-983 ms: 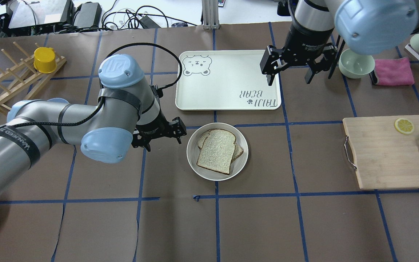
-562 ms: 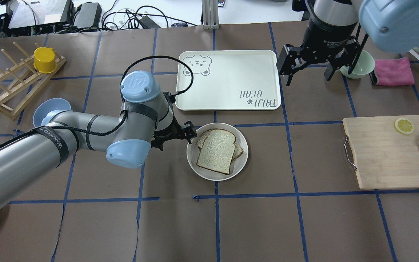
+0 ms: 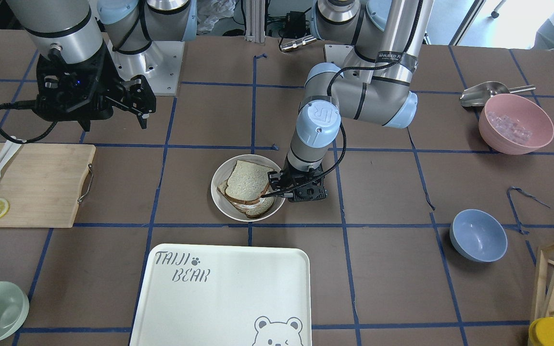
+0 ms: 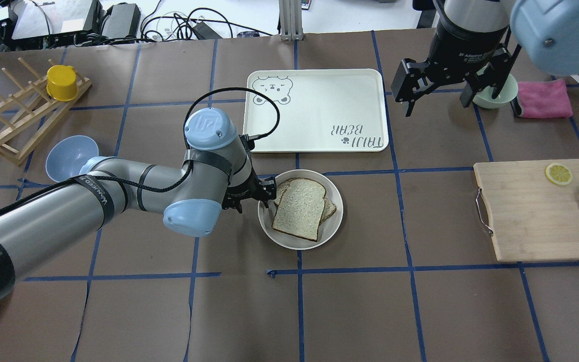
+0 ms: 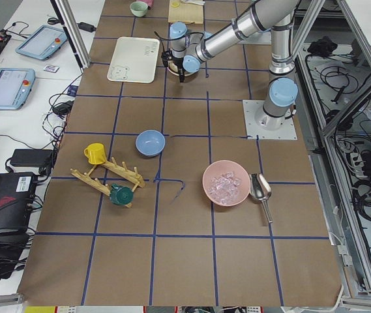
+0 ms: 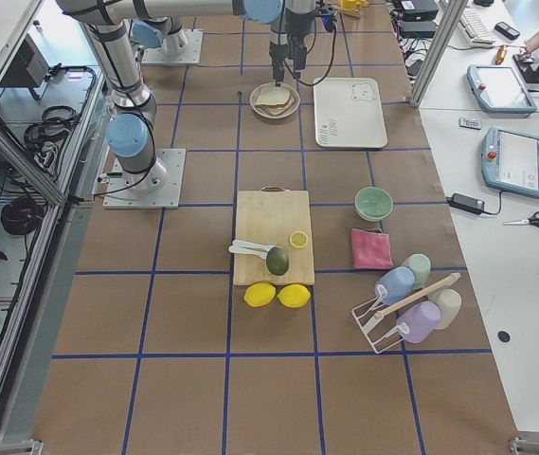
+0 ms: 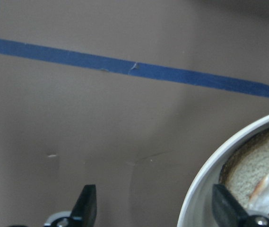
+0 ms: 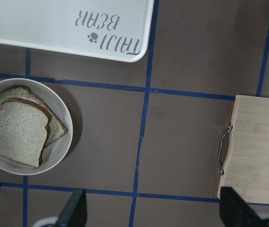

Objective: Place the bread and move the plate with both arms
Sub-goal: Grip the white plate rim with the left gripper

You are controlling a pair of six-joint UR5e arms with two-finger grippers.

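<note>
- The bread [image 4: 299, 208] is laid atop a second slice [image 4: 330, 207] in the plate [image 4: 295, 246].
- The left gripper [image 4: 253, 203] is set astride the plate's rim with its fingers spread, one inside and one outside; nothing is gripped.
- Farther off, the right gripper [image 4: 438, 103] is held wide open and empty beside the tray [image 4: 319, 100].

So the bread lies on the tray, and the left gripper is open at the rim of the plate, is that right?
Not quite. The bread lies in the plate, on top of another slice, not on the tray; the overhead view shows it. The left gripper is indeed open at the rim of the plate.
</note>
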